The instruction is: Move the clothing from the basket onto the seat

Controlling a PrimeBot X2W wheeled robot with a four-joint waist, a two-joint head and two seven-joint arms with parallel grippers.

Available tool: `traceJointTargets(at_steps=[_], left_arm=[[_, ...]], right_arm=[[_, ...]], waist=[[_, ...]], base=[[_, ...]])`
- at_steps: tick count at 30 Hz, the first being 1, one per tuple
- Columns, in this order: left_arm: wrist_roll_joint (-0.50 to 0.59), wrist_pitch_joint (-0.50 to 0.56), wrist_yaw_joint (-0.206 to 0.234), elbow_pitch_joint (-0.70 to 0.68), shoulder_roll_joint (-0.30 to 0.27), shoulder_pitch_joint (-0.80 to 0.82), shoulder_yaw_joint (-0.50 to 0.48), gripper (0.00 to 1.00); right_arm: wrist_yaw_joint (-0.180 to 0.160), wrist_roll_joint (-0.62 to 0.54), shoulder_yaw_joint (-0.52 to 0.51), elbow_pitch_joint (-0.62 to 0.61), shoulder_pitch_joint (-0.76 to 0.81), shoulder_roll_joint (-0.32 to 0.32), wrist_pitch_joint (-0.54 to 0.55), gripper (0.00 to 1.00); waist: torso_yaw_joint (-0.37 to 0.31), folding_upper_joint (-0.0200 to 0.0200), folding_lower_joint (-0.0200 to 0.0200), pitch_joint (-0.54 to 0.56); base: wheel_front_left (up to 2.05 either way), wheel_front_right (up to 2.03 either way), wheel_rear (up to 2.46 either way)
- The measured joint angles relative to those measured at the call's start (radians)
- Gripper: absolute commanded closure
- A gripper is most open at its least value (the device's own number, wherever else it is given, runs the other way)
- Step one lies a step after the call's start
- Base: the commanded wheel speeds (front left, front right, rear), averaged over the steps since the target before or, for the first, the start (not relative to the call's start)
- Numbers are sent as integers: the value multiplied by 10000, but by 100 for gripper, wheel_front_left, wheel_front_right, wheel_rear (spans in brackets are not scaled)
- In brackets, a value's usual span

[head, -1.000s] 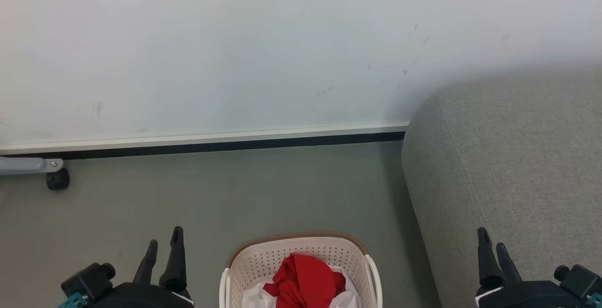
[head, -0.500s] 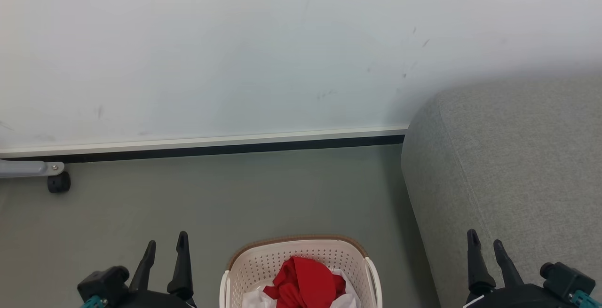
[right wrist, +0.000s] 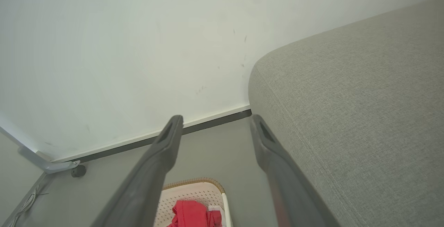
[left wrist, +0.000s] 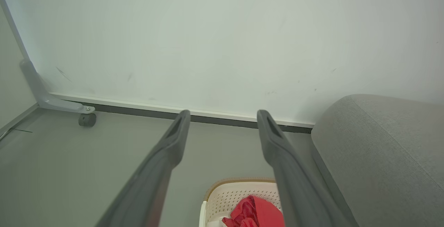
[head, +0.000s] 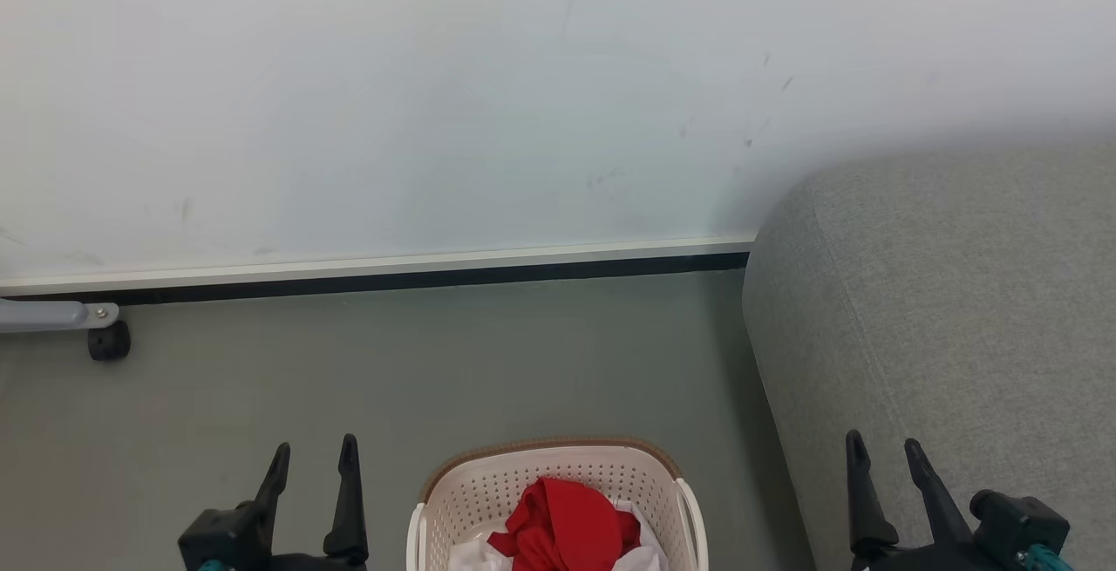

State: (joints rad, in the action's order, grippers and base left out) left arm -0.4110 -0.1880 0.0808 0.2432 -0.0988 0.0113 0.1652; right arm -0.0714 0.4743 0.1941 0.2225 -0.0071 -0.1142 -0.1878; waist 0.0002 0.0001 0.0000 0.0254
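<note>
— What's the room like?
— A pale wall (head: 436, 100) with a few dark scuffs fills the back, and a white-and-black skirting strip (head: 392, 268) runs along its foot. Below that lies a dull grey-green floor (head: 436, 362).
— And the seat?
— The grey fabric seat (head: 959, 292) stands on the right against the wall, its rounded corner near the basket.
— Where is the basket?
— The cream perforated basket (head: 475, 488) sits on the floor at bottom centre, just left of the seat. A crumpled red garment (head: 562, 523) lies in it on top of white cloth (head: 471, 558).
— The pincers?
— The left pincer (head: 315, 446) hangs over the floor left of the basket; the right pincer (head: 883, 440) is in front of the seat. Each has its fingers spread apart, holding nothing.
— Anything smaller?
— A black caster (head: 108, 343) under a grey frame leg (head: 44, 316), far left by the wall.
</note>
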Motion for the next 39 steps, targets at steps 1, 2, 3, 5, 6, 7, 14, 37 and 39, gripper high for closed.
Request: traceJointTargets(at_steps=[1,2,3,5,6,7,14,37,39], left_arm=[[94,-17,48,0,0,-7,12,0],[215,-92,73,0,0,-16,19,0],[408,-125,77,-2,-2,-26,29,0],[662,-180,115,-8,0,-52,71,0],[767,-238,167,-8,2,-70,92,0],[941,-268,173,-12,0,-100,104,0],[1862,-537,349,-8,0,-151,222,0],[2261,-646,334,278,73,-156,196,0],[2261,-646,330,286,79,-156,186,0]], right_arm=[[-4,-157,31,-10,8,-10,-38,0],[-27,-320,56,-33,14,-13,-82,0],[-48,-458,82,-50,15,-17,-94,0],[-92,-675,130,-86,17,-36,-178,0],[-96,-844,155,-100,19,-48,-219,0],[-132,-1009,190,-115,20,-59,-278,0],[-255,-1942,426,-196,36,-123,-522,0],[-328,-2451,431,-184,84,-140,-616,0],[-326,-2451,420,-182,87,-136,-616,0]], waist=[[0,0,0,1],[-1,0,0,2],[-1,0,0,2],[-1,0,0,2],[-1,0,0,2],[-1,0,0,2],[-10,0,0,-4],[-37,0,0,11],[-40,-1,0,10]], base=[[0,0,0],[0,0,0],[0,0,0],[0,0,0],[0,0,0],[0,0,0],[0,0,0],[0,0,0],[0,0,0]])
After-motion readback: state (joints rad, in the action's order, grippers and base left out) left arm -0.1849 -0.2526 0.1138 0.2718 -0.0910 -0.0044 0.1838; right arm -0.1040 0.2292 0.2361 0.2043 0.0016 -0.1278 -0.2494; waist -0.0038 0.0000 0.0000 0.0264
